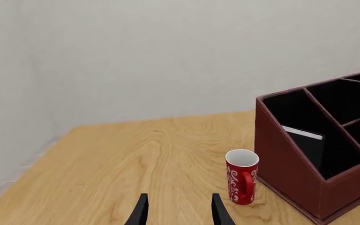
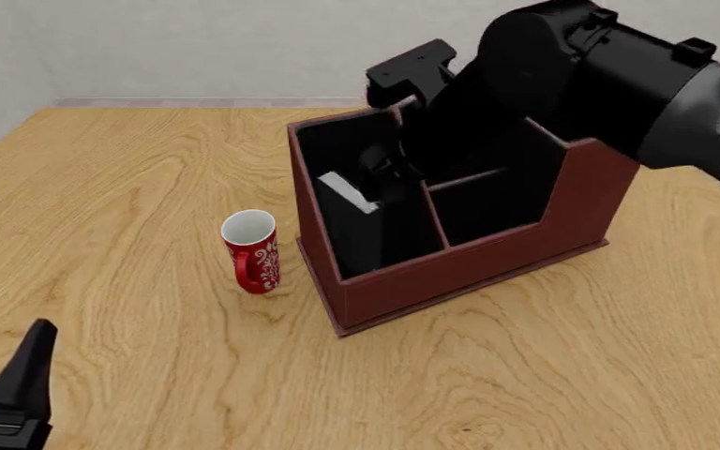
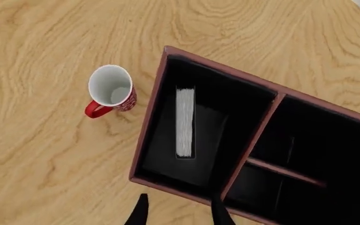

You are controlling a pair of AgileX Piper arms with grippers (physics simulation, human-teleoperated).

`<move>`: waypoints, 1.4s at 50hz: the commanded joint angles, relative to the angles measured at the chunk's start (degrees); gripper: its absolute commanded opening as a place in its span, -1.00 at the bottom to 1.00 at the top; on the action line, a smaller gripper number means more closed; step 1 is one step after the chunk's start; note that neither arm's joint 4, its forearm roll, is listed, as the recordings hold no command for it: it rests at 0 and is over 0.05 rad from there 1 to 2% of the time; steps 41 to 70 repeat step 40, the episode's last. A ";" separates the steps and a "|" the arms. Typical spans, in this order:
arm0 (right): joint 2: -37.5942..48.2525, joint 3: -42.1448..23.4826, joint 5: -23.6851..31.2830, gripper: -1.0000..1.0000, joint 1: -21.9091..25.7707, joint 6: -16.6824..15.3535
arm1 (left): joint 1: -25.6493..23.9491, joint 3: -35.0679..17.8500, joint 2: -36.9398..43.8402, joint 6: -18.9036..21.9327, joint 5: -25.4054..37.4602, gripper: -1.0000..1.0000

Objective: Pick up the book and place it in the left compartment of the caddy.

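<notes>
Right wrist view: book (image 3: 185, 123) stands on edge inside the left compartment (image 3: 198, 154) of the caddy (image 3: 147, 129), white page edges up, leaning by the wall nearest the mug (image 3: 110, 90). Placement looks complete. Right gripper (image 3: 176, 211) sits above the slot, fingers spread and empty, presumably just clear of the release point. Left gripper (image 1: 176, 210) is parked low over the table (image 1: 136, 154), also spread, holding nothing, well apart from the caddy and out of the way.

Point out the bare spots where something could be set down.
Bare wood lies left of the mug out to the table edge, and in front of the caddy. Crowded: the mug beside the caddy wall, and the left compartment holding the book.
</notes>
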 commanded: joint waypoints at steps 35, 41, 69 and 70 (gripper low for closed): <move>-32.19 24.09 -14.07 1.00 -0.07 6.41 | -3.07 -3.50 0.00 -0.23 2.21 1.00; -36.56 27.96 -16.31 1.00 -0.96 6.75 | -3.31 -3.93 0.01 -0.26 2.72 1.00; -36.56 27.96 -16.31 1.00 -0.96 6.75 | -3.31 -3.93 0.01 -0.26 2.72 1.00; -36.56 27.96 -16.31 1.00 -0.96 6.75 | -3.31 -3.93 0.01 -0.26 2.72 1.00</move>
